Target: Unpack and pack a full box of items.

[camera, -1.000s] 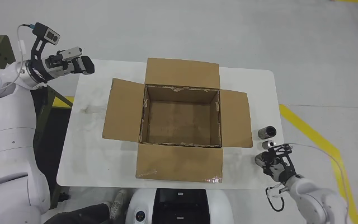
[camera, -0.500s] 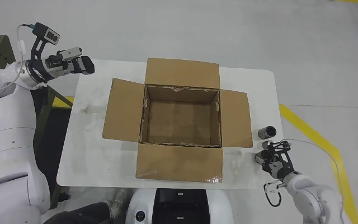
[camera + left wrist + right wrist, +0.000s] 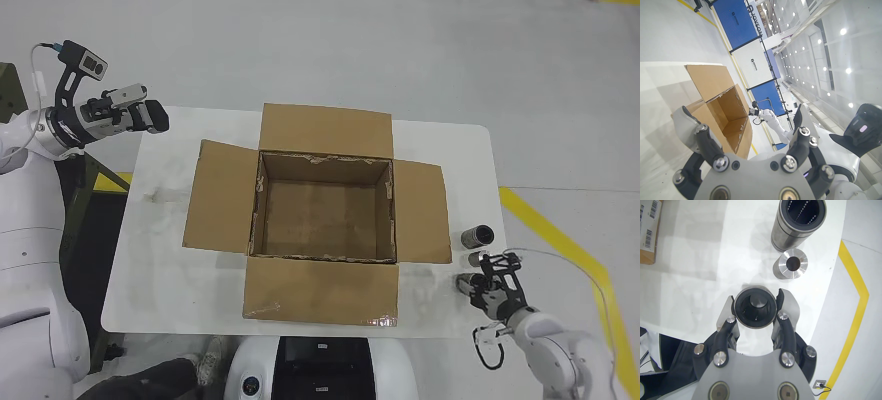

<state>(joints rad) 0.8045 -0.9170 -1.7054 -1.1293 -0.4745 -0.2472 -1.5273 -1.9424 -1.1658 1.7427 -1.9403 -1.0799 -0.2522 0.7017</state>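
Brown cardboard box (image 3: 323, 215) in the middle of the white desk (image 3: 160, 250), open at the top, all four flaps folded outward and lying roughly flat. Bare cardboard floor showing inside, torn tape along the inner rim. Barcode labels (image 3: 648, 222) on the cardboard corner nearest the right arm.

Right gripper (image 3: 755, 296) low over the desk near its near right corner, close to the box's right flap but apart from it. Jaws opening around a short black-lined bearing (image 3: 755, 308), one pad (image 3: 732, 306) at each side of its steel shell. Bearing upright, bore facing up; whether standing on the desk or just clear of it, cannot tell.

Two more upright cylinders farther along the same edge, in a line away from the short bearing. First a small steel sleeve (image 3: 792, 265), near the gripper yet apart from it, bright machined top with a dark centre hole. Then a large bearing (image 3: 797, 224) just behind the sleeve, rows of tiny balls visible inside its bore; contact between these two unclear.

Left gripper (image 3: 152, 114) up high beyond the desk's far left corner, well apart from the box and the cylinders. Jaws released, spread wide, pointed toward the box.

Yellow floor line (image 3: 857, 294) running past the desk's right edge.
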